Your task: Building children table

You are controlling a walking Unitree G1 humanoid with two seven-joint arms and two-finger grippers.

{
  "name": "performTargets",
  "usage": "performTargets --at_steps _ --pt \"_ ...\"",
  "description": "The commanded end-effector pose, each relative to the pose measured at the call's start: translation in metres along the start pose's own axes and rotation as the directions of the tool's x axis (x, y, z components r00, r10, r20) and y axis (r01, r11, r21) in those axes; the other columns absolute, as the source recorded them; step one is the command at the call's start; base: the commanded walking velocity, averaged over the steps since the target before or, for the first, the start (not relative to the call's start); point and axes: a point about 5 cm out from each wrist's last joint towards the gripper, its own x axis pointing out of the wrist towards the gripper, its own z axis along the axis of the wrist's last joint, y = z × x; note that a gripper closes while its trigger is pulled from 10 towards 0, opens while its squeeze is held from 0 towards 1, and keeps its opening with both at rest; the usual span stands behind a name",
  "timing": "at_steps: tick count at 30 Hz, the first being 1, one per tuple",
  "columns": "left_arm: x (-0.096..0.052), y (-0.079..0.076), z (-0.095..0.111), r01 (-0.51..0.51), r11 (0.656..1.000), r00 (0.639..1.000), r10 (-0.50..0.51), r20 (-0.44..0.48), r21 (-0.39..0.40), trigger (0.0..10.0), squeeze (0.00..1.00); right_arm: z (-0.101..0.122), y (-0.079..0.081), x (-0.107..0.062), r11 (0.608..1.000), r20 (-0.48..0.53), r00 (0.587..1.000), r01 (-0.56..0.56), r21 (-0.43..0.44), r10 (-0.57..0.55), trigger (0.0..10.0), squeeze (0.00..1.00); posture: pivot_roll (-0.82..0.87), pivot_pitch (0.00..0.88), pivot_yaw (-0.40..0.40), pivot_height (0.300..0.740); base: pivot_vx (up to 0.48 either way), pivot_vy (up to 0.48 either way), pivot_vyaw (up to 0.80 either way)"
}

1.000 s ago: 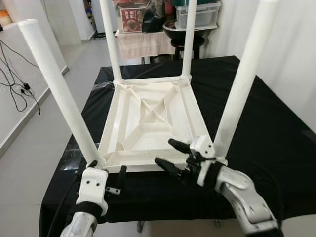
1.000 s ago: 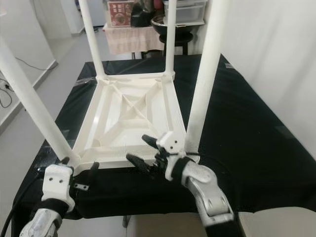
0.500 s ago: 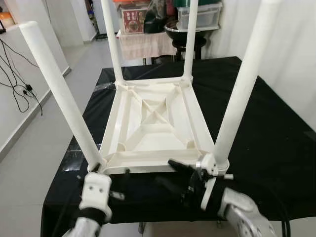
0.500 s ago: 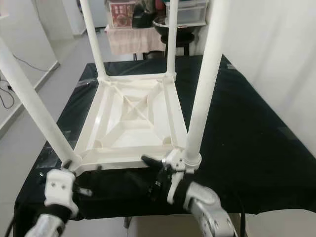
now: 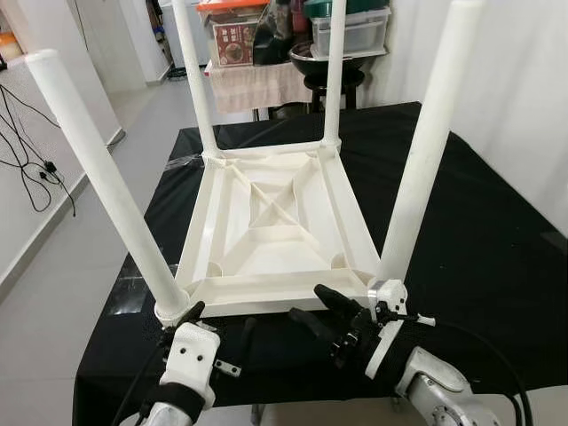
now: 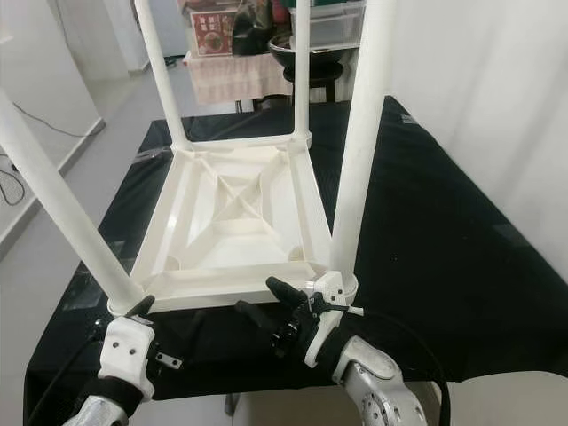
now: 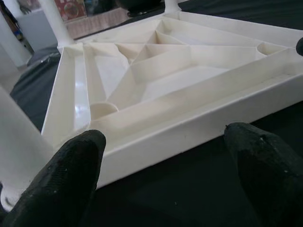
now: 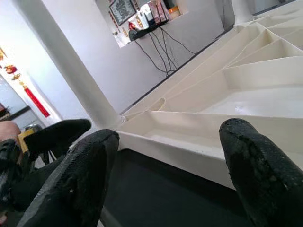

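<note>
White children's table point(image 5: 266, 226) upside down on black cloth point(image 5: 479, 222). Left gripper point(image 5: 219, 330) and right gripper point(image 5: 324, 311) both released, at near rim.

Both arms are silver metal with rounded casings, ending in white plastic wrist blocks. The left gripper point(image 5: 216, 326) has two long black fingers point(image 7: 71, 182) with a matte, slightly grainy surface and rounded tips; a small metal bracket sits beside its white block. The right gripper point(image 5: 321, 312) has the same black fingers point(image 8: 258, 177). A black cable loops out from the right forearm.
</note>
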Motion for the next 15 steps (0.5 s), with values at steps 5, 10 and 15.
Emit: performTargets --at_steps 5,10,15 --pt "-0.0012 0.0058 -0.0013 -0.019 1.0 1.0 0.019 -0.002 -0.002 10.0 0.0 -0.0007 0.0016 0.001 1.0 -0.003 1.0 0.007 0.028 -0.007 10.0 0.0 -0.09 0.0 0.064 0.74 0.0 0.0 0.0" --pt "-0.0014 0.0092 -0.0006 -0.073 0.997 0.997 0.073 -0.008 0.01 10.0 0.0 0.0016 -0.0012 0.0015 0.999 -0.006 1.0 0.012 0.038 -0.011 10.0 0.0 -0.08 0.0 0.051 0.74 0.0 0.0 0.0" --pt "-0.0012 0.0131 -0.0014 -0.112 0.994 0.994 0.112 -0.013 -0.001 10.0 0.0 0.0038 -0.004 0.003 0.999 -0.009 1.0 0.02 0.03 -0.02 10.0 0.0 -0.07 0.0 0.041 0.74 0.0 0.0 0.0"
